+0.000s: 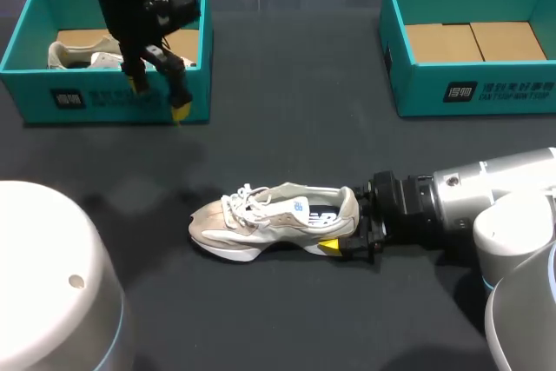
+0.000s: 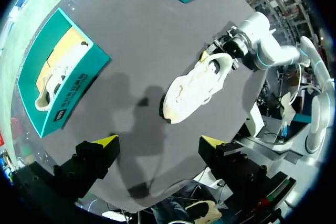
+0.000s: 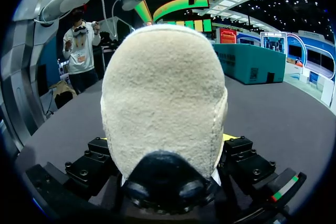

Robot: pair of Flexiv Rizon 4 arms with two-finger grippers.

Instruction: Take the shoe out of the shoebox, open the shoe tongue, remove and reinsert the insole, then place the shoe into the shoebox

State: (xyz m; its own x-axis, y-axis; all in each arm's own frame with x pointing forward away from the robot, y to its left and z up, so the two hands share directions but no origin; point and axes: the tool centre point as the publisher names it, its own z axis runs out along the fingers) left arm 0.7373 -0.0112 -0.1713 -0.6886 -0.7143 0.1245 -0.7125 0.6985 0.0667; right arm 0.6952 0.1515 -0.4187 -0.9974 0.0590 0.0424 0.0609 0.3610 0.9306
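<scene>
Shoe (image 1: pixel 274 221): lower centre of the head view, standing on its sole on the table (image 1: pixel 287 119). Toe points to frame left, heel to frame right, well apart from both boxes. Right gripper (image 1: pixel 352 234) pinches the heel (image 3: pixel 163 103) from both sides; in the right wrist view the heel sits between its fingers. Left gripper (image 1: pixel 158 97): upper left of frame, by the front wall of the left shoebox (image 1: pixel 95 103), fingers spread, nothing between them. That box holds a second shoe (image 1: pixel 78 56). Right shoebox (image 1: pixel 473 93): upper right.

Handling, our est.: light item. Upper looks soft and should dent under pressure; sole and heel cup probably stiffer. We rate the heel as the best anchor pt. Laces (image 1: pixel 248 199) lie loose, so expect snagging. For the tongue we recommend a shallow pinch at its top edge, w/ heel held. Insole: likely thin and floppy; partly visible here.
</scene>
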